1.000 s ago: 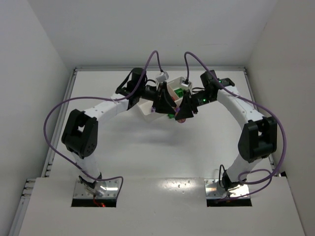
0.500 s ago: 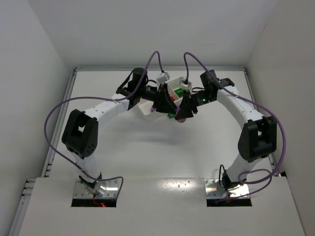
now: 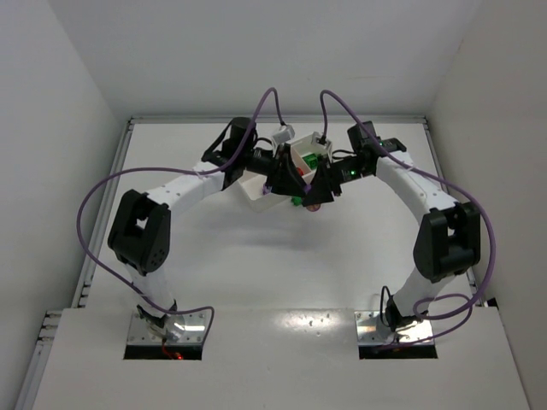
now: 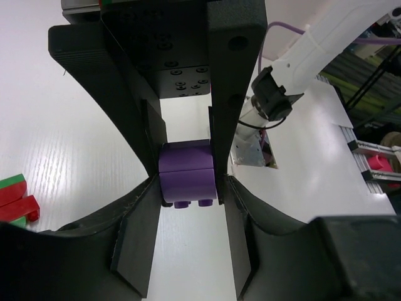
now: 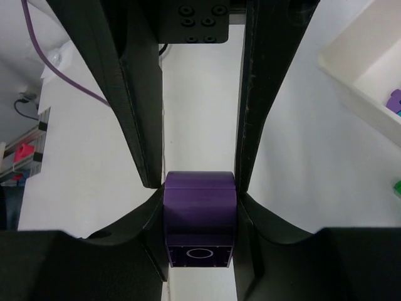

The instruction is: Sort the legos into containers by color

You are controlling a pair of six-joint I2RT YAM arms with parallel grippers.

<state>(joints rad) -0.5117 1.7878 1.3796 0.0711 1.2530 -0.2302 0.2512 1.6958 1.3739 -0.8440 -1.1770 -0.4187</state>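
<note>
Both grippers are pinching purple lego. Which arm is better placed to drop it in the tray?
Left, probably: it is taking the purple lego from the right gripper, and the tray with a purple piece inside is on its side.

Black fingers of the right gripper pinch a purple brick over the white table, a white tray corner at upper right holding a purple piece.

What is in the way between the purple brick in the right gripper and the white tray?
The left gripper. The right gripper holds the purple brick, and the left gripper's fingers show between it and the tray.
</note>
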